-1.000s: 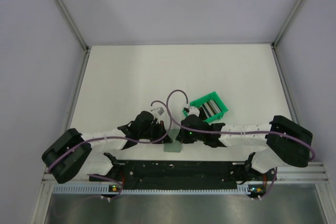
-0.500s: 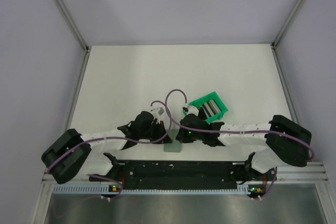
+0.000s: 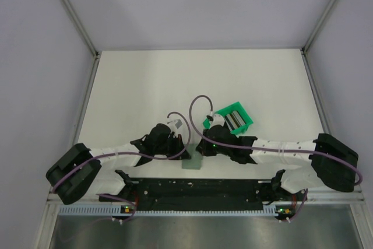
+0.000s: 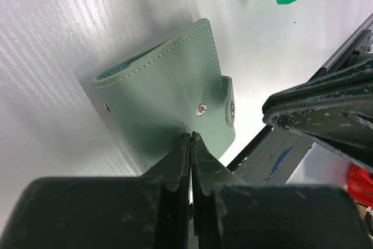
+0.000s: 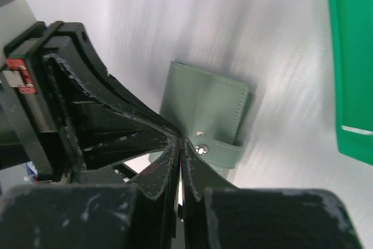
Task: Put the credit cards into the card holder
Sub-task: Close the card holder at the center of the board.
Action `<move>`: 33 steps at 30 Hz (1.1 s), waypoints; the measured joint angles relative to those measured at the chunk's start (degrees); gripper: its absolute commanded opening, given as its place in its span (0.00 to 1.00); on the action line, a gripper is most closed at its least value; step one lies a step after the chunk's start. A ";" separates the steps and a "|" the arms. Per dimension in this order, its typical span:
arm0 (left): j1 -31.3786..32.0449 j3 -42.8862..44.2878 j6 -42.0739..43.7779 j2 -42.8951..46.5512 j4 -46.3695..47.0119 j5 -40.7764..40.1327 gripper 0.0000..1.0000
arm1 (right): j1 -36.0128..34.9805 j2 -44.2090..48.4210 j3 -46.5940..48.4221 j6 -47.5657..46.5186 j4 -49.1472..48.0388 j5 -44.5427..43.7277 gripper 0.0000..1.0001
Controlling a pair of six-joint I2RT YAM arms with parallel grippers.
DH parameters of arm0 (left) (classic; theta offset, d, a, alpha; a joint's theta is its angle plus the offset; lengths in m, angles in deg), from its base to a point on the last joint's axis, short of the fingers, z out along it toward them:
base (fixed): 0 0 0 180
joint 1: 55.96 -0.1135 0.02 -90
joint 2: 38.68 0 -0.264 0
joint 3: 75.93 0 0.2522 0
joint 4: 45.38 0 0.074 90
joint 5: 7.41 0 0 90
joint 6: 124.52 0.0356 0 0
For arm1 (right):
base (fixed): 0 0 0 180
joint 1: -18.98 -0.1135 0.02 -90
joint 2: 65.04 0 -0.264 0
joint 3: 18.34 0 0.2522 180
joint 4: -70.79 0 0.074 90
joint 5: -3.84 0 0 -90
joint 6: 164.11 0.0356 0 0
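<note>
Grey-green leather, folded over with a snap tab wrapped round one edge: the card holder lies flat on the white table, just ahead of the black rail at the near edge. We see the left gripper with its fingers pressed together, tips at the holder's near edge. Whether they pinch the leather we cannot tell. The right gripper is likewise closed, its tips just beside the snap tab, and grips nothing we can make out. Both black grippers crowd over the holder and hide part of it from above. Beyond the holder and to its right sits a bright green bin, cut off in both wrist views. What look like cards inside it are too small to count.
</note>
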 measured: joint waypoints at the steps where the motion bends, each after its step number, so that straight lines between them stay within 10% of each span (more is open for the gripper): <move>1: 0.00 0.00 0.00 0.00 0.00 0.00 0.03 | 0.00 0.28 -0.31 0.00 -0.11 -0.37 0.04; 13: 0.00 0.02 0.24 0.37 -0.59 -0.17 0.02 | -0.04 6.99 -5.64 1.05 1.09 -5.81 0.02; 16: 0.00 0.02 0.39 0.37 -0.66 -0.17 0.02 | 0.02 8.61 -7.17 2.47 -0.09 -6.10 0.70; 26: 0.04 0.02 0.90 1.11 -1.64 -0.63 0.02 | 1.22 18.67 -13.84 8.24 -3.61 -7.15 0.79; 28: 0.04 0.02 0.94 1.11 -1.68 -0.63 0.02 | 2.32 21.20 -14.97 8.68 -4.55 -6.58 0.99; 33: 0.04 0.02 1.07 1.11 -1.73 -0.66 0.02 | 3.19 24.90 -17.38 8.92 -8.81 -3.96 0.96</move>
